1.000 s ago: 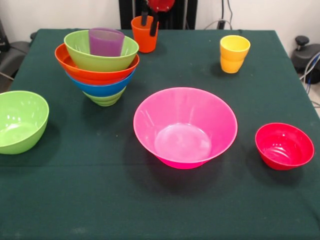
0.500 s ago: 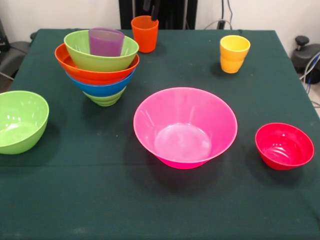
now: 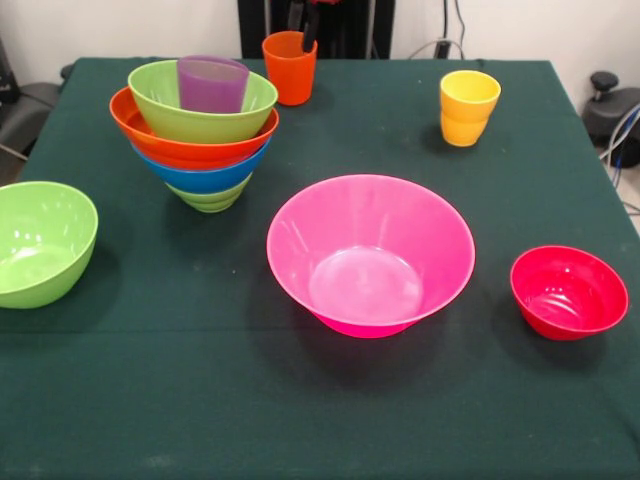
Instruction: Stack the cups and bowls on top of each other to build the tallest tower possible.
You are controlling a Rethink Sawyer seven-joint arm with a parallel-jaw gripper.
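Note:
The tower (image 3: pixel 200 135) stands at the back left: a lime green bowl, a blue bowl, an orange bowl and a lime green bowl nested upward, with the purple cup (image 3: pixel 212 85) in the top bowl. The orange cup (image 3: pixel 290 70) stands upright at the back edge. My gripper (image 3: pixel 304 20) hangs just above the orange cup's far rim, open and empty, with only its dark fingertips (image 3: pixel 312 25) showing. The yellow cup (image 3: pixel 468 108) stands at the back right. The large pink bowl (image 3: pixel 370 255) sits in the middle, the small red bowl (image 3: pixel 568 292) to its right, and a lime green bowl (image 3: pixel 40 242) at the left edge.
The table (image 3: pixel 360 130) has a dark green cloth. The robot's black pedestal (image 3: pixel 350 30) stands behind the orange cup. Dark equipment and cables (image 3: pixel 610 110) sit beyond the right edge.
My gripper has risen from around the orange cup's rim to just above it. The orange cup stays on the table. Nothing else has moved.

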